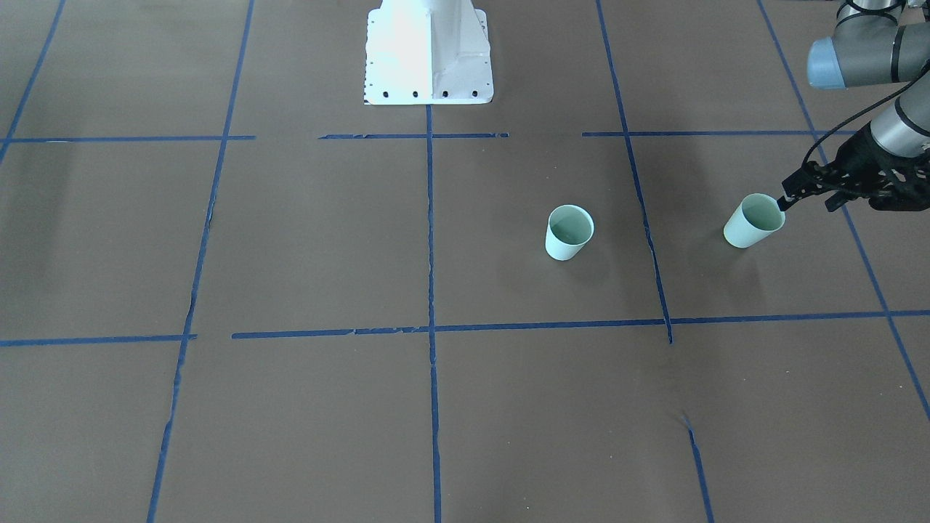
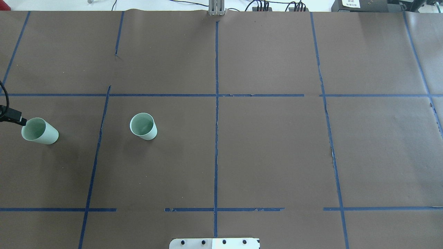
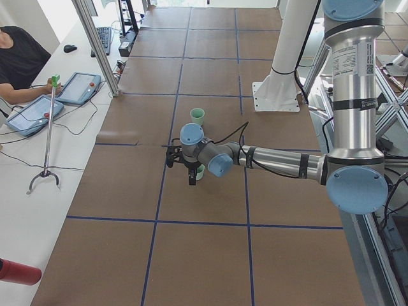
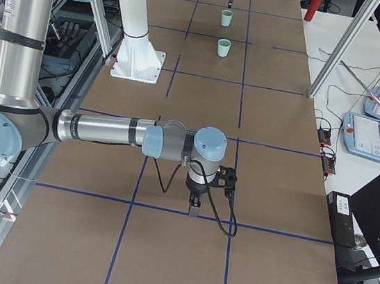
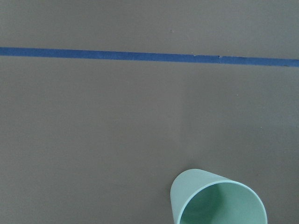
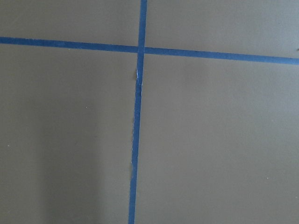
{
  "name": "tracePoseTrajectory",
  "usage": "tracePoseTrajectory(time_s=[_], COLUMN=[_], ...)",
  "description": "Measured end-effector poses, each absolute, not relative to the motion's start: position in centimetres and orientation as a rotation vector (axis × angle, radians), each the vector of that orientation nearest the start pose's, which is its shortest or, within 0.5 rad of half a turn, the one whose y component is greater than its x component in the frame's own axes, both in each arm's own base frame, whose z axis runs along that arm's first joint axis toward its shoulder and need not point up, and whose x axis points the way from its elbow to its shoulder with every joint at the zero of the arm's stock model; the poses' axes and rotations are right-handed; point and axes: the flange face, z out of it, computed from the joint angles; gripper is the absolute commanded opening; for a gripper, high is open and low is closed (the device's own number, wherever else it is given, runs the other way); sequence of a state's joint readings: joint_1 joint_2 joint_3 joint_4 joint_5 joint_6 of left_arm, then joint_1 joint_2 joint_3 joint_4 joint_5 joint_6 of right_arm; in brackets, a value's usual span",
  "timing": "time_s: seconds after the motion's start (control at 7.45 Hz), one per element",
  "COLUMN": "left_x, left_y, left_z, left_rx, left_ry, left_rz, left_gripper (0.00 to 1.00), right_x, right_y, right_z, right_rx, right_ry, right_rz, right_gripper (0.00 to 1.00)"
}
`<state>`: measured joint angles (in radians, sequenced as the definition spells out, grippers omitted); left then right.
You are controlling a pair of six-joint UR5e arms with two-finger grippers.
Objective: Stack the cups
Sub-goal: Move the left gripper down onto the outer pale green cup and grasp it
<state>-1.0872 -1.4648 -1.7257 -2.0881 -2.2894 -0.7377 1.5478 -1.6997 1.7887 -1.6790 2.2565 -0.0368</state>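
Left end effector [image 1: 808, 203] hangs fingers apart right by the outer cup [image 1: 754, 220], probably lining up a grab. Other cup [image 1: 569, 232] sits upright on the counter [image 1: 290, 254], likely the stack base. Right end effector [image 4: 194, 207]: can't tell.

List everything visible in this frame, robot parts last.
cups: two, pale mint green; inner cup stands on the robot's left half, outer cup further left.
table: one, brown cover with blue tape grid.
pedestal: one, white, mid-table on the robot's side.
tablets: two, grey, on the side bench.
grabber stick: one, green handle, beside the tablets.
left arm: one, grey with blue caps, stretched low over the table.
left gripper: one, black, tips at the outer cup's rim; open.
right arm: one, grey, far from the cups.
right gripper: one, black, pointing down; open or shut unclear.
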Motion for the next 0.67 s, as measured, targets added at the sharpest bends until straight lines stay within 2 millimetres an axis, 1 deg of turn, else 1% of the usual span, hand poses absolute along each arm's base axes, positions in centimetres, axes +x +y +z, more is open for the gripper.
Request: tracePoseTrajectory(time_s=[0.27, 0.4, 0.54, 0.67], left_x=[17.6, 18.5, 19.2, 19.6], left_y=[-44.8, -44.8, -44.7, -44.6], left_z=[58.6, 59.0, 59.3, 59.3], left_rx=[0.030, 0.028, 0.027, 0.026], left_ry=[0.872, 0.875, 0.878, 0.879], left_rz=[-0.017, -0.001, 0.013, 0.022], left_gripper=[1.00, 0.79, 0.27, 0.01], right_x=[6.0, 6.0, 6.0, 6.0], right_y=[-43.6, -43.6, -43.6, -43.6], right_z=[62.8, 62.8, 62.8, 62.8], right_rx=[-0.013, -0.013, -0.014, -0.014], right_ry=[-0.686, -0.686, -0.686, -0.686], right_rz=[-0.051, -0.051, -0.051, -0.051], right_gripper=[1.00, 1.00, 1.00, 1.00])
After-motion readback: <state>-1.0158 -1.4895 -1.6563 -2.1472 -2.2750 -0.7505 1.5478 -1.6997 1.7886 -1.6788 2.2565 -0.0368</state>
